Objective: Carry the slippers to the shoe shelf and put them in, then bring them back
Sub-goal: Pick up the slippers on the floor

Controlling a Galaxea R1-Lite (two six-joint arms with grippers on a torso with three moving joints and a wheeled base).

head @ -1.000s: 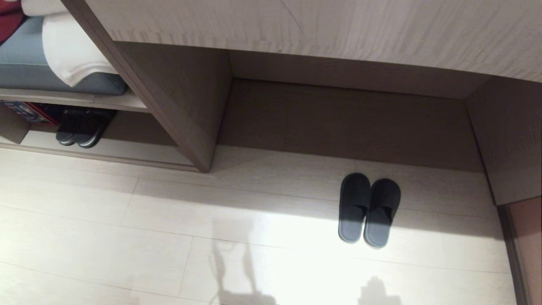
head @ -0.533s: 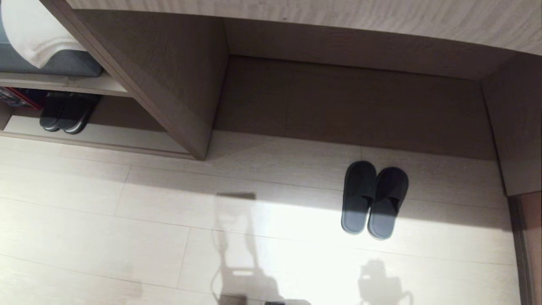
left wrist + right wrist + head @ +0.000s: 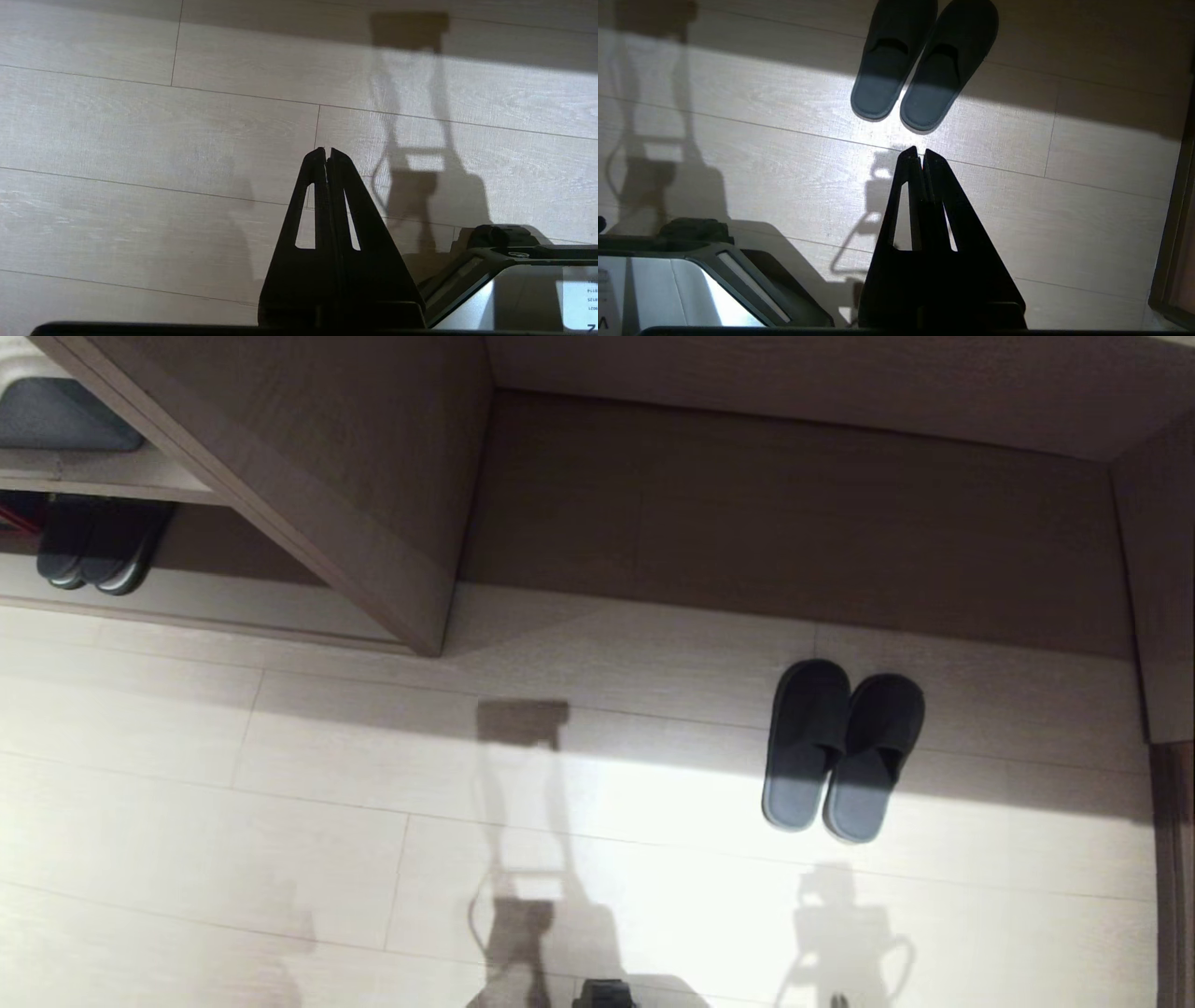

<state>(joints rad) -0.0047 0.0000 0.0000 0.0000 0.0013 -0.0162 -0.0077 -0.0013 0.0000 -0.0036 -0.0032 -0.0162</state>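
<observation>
head view – slippers (image 3: pixel 843 749): pair side by side and touching, flat on the pale plank floor (image 3: pixel 280 821), toes under the desk counter (image 3: pixel 794 392) overhang, heels in the bright light patch.
head view – shoe shelf (image 3: pixel 187 607): far left, past the slanted counter side panel; a pair of black shoes (image 3: pixel 91 553) sits in its compartment. Well apart from the slippers.
head view – arms: neither gripper visible, only robot shadows on the floor.
left wrist view – left gripper (image 3: pixel 327 151): fingers pressed together, clenched on nothing, hanging above bare floor. No slippers in this view; corner of the robot base (image 3: pixel 509 284) shows beside it.
right wrist view – right gripper (image 3: pixel 920 151): fingers clenched tip to tip, empty, touching nothing.
right wrist view – slippers (image 3: pixel 924 65): just ahead of the fingertips, heels toward the gripper, a strip of floor between – no contact.
</observation>
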